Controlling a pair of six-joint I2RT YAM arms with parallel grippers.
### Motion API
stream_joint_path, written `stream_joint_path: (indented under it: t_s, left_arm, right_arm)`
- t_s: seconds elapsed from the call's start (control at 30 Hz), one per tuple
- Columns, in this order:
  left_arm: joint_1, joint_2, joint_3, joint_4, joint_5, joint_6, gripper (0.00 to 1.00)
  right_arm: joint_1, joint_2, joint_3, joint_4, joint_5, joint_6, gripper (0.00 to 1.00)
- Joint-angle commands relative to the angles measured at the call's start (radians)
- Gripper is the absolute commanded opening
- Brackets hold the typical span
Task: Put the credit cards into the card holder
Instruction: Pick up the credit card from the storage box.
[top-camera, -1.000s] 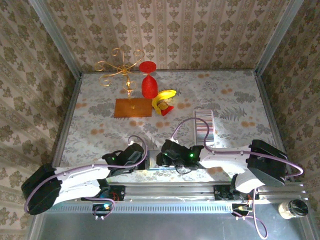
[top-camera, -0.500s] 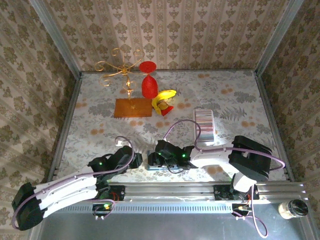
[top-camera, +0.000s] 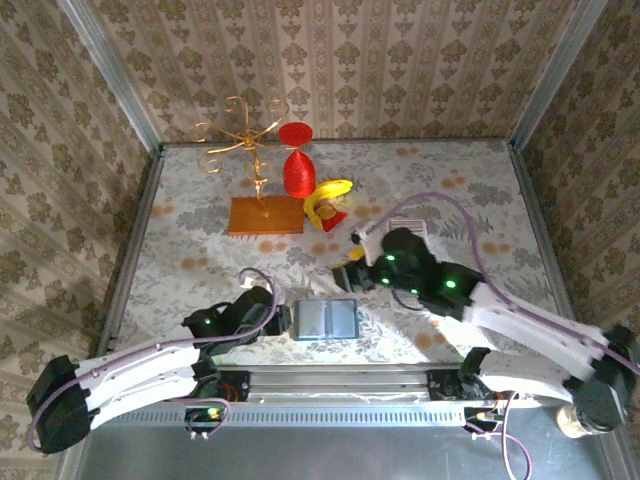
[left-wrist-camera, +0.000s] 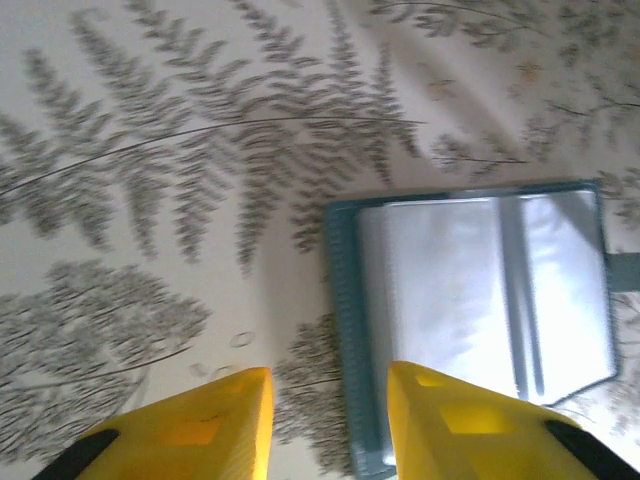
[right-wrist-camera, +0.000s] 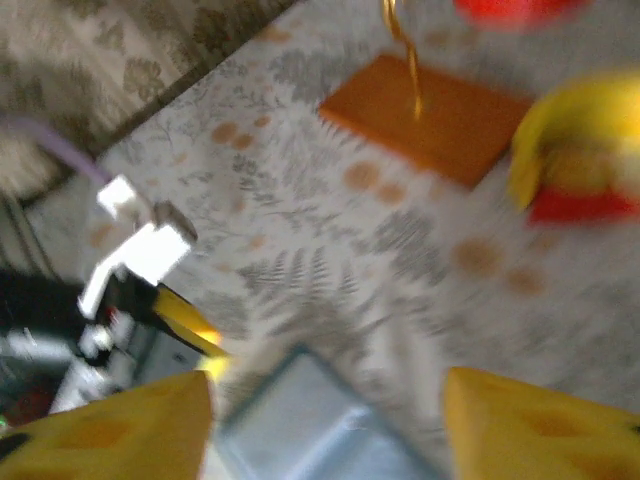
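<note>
One teal pouch (top-camera: 326, 319); two yellow left fingers (left-wrist-camera: 205, 425); one banana (top-camera: 332, 189)

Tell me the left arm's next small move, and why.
Probably shift the left gripper slightly toward the teal pouch so its edge sits between the open jaws, then close. The pouch's rim lies in line with the gap, close beside one finger, and the right gripper hovers open and empty, off the pouch.

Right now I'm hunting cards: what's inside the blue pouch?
The blue pouch shows a glossy clear face with one crease, washed white by glare. Anything tucked beneath that face is covered, so I cannot tell.
</note>
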Motion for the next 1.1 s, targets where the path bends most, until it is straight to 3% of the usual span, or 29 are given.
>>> stream_joint_path:
  t_s: [0.0,0.1,0.23,0.4,0.73,0.93,1.07]
  left_arm:
    - [0.017,0.052,0.045,0.115,0.109,0.058,0.32]
    - [0.032,0.123,0.061,0.156,0.157,0.066,0.30]
    - [0.047,0.192,0.073,0.199,0.221,0.083,0.28]
    - [0.060,0.240,0.074,0.231,0.260,0.085,0.27]
    - [0.059,0.269,0.063,0.270,0.288,0.066,0.24]
    - [0.056,0.273,0.059,0.268,0.283,0.060,0.23]
    - [0.056,0.273,0.057,0.270,0.275,0.071,0.17]
  right_arm:
    - [-0.039,-0.096,-0.062,-0.249,0.031,-0.754,0.74]
    - [-0.170,-0.126,-0.061,-0.383,0.009,-1.003,0.92]
    - [-0.287,-0.090,-0.066,-0.494,0.069,-1.188,0.94]
    - [-0.343,-0.072,-0.213,-0.301,0.144,-1.345,0.99]
    - [-0.381,0.111,-0.268,-0.047,0.184,-1.377,1.00]
    - [-0.386,0.201,-0.258,-0.018,0.198,-1.401,0.96]
    - [-0.386,0.222,-0.236,-0.046,0.210,-1.411,0.94]
